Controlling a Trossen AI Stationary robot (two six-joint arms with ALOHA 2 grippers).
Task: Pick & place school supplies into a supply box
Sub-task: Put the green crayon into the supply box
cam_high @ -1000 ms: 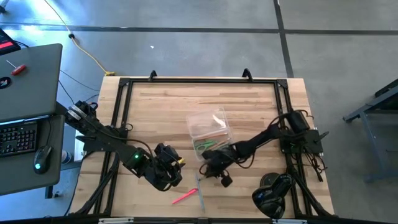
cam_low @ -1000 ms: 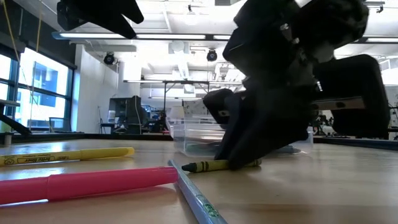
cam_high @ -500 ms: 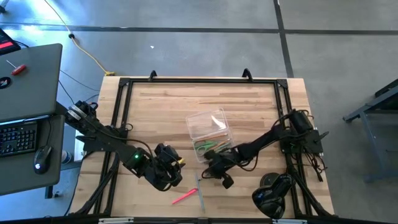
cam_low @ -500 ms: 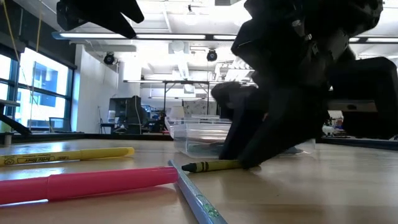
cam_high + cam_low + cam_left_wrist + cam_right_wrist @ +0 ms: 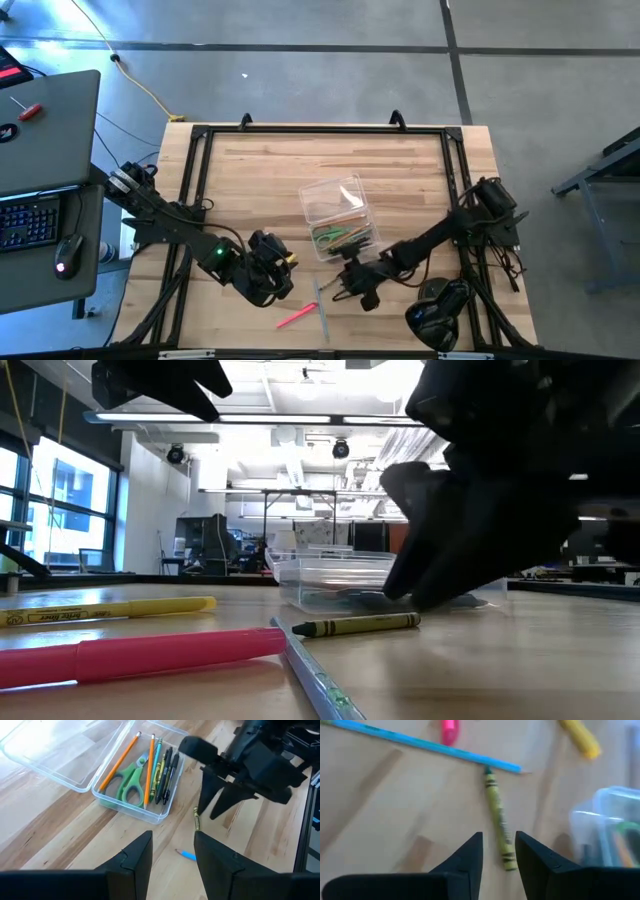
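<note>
High view, left to right: left gripper parked near the front edge, left of centre, fingers open, holding nothing. Pink marker and blue pencil lie at the front edge, centre; yellow marker is close by them in the low view. Box sits mid-table, lid flipped open toward the back, already holding scissors, orange pencils and dark pens. Right gripper is just in front of the box, fingers open and empty, tips straddling the green crayon, which lies flat on the wood between box and blue pencil, its tip almost touching that pencil. Likely step: grab the crayon. To do it well: come straight down with the crayon centred between the fingers, closing across its width near the middle so it doesn't pivot or roll. Keep clear of the blue pencil and box wall. Lift level, then drop it lengthwise alongside the pens.
</note>
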